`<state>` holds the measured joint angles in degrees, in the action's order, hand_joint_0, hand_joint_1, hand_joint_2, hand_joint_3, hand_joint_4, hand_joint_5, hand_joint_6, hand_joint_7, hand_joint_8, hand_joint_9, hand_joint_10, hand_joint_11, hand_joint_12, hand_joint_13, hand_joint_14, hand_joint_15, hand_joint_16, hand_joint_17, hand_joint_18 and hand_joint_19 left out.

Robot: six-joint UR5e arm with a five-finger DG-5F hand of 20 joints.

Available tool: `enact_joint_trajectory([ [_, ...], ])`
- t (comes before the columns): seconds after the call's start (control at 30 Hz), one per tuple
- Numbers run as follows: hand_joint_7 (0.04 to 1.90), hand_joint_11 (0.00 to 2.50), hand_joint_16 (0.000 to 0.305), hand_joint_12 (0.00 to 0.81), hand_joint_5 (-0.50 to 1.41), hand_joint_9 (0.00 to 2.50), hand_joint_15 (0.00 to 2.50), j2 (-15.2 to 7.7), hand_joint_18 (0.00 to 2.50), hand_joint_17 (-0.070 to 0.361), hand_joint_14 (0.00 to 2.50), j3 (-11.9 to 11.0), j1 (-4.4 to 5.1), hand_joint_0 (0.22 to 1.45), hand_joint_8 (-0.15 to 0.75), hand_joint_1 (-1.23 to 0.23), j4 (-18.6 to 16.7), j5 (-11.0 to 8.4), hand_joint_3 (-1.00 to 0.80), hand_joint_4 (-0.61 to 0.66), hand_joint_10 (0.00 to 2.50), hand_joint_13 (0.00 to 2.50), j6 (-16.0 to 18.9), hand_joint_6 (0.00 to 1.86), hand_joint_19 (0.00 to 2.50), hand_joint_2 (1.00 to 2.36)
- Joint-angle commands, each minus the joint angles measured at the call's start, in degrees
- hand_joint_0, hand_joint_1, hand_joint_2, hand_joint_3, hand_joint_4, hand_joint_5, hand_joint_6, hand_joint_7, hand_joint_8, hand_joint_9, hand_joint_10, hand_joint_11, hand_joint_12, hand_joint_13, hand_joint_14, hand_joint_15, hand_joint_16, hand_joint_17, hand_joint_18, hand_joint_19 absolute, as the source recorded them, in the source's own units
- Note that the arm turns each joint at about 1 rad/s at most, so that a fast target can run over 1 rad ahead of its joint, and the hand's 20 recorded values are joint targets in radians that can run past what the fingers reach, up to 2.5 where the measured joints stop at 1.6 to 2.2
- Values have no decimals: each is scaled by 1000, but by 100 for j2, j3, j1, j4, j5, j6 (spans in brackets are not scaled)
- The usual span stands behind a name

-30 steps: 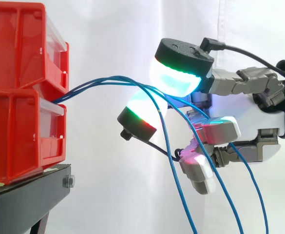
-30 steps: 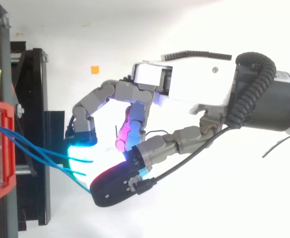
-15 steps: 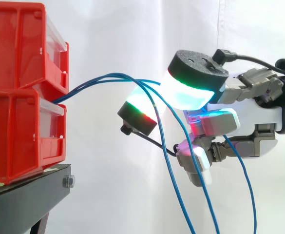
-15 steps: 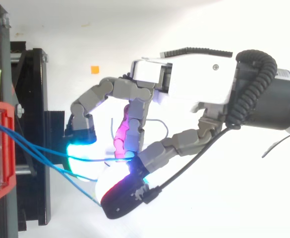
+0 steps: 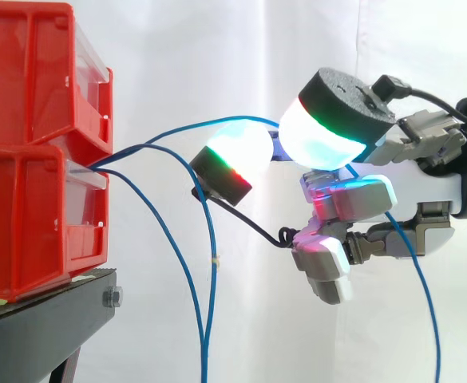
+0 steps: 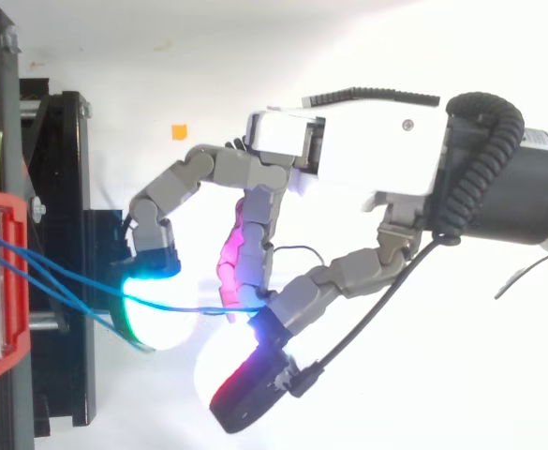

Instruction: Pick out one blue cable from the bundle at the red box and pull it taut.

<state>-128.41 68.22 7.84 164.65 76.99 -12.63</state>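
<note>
One thin blue cable (image 5: 181,128) from the red plastic box (image 5: 25,215) is lying loose across the curled hand (image 5: 421,187) — clear of two slack blue cables (image 5: 210,271) — so a grip and then a steady pull away until taut is called for.

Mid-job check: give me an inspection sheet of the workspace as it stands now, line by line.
Surface: black stand carries two stacked red bins.
Job's things: loose blue cable arcs from the bins to the hand, not yet taut.
Clutter: small orange square on the white ground.
Grippers: hand, fingers curled under that cable, glowing pads close together.
Cables: two loose blue cables hang down from the bins.
Surroundings: white curtain.
</note>
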Motion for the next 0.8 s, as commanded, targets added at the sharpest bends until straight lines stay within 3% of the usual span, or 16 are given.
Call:
enact_joint_trajectory([
  [0.0, 893, 865, 55, 373, -30, 1613, 673, 0, 1225, 123, 24, -2, -2, 428, 278, -911, -3, 0, -500, -65, 30, 1315, 6, 889, 634, 1000],
  [0.17, 918, 824, 57, 384, -39, 1603, 645, 0, 1226, 128, 24, -2, -11, 410, 280, -704, -29, 0, -500, -14, 29, 1315, 6, 834, 618, 1000],
  [0.37, 887, 805, 55, 380, -36, 1604, 652, 0, 1203, 123, 22, -2, -29, 422, 269, -600, -20, 9, -500, -33, 29, 1310, 6, 797, 623, 1000],
  [0.57, 944, 811, 46, 337, -33, 1590, 671, 0, 1122, 104, 25, -2, -29, 517, 230, -406, -20, 9, -500, -103, 31, 1274, -3, 764, 693, 1000],
  [0.67, 979, 811, 45, 331, -29, 1586, 683, 0, 1084, 102, 26, -2, -29, 539, 220, -408, -3, 9, -500, -113, 31, 1264, -3, 741, 719, 1000],
  [0.77, 1027, 814, 43, 325, -32, 1583, 682, 0, 1072, 96, 24, -2, -29, 573, 225, -501, 6, 0, -500, -79, 32, 1260, 6, 736, 731, 1000],
])
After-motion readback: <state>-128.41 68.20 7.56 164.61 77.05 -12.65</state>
